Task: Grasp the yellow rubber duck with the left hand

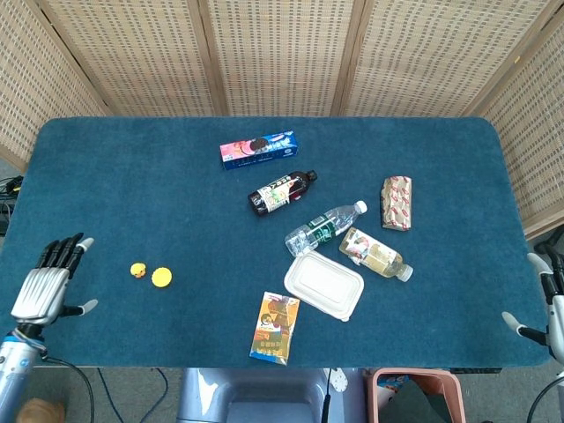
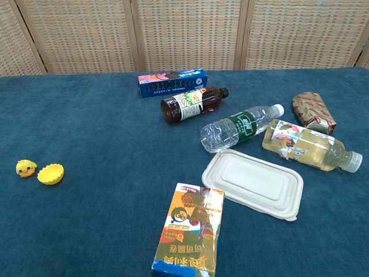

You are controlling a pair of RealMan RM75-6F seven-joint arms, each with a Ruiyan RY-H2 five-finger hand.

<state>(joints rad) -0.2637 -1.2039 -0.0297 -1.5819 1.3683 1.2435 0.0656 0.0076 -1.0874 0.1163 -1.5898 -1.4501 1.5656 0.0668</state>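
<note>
Hovering at the near left edge of the blue table, the left robot hand is empty with fingers spread. Beyond it, apart to its right, the yellow rubber duck sits beside a yellow shell half. The right robot hand, fingers apart, holds nothing at the table's right edge.
</note>
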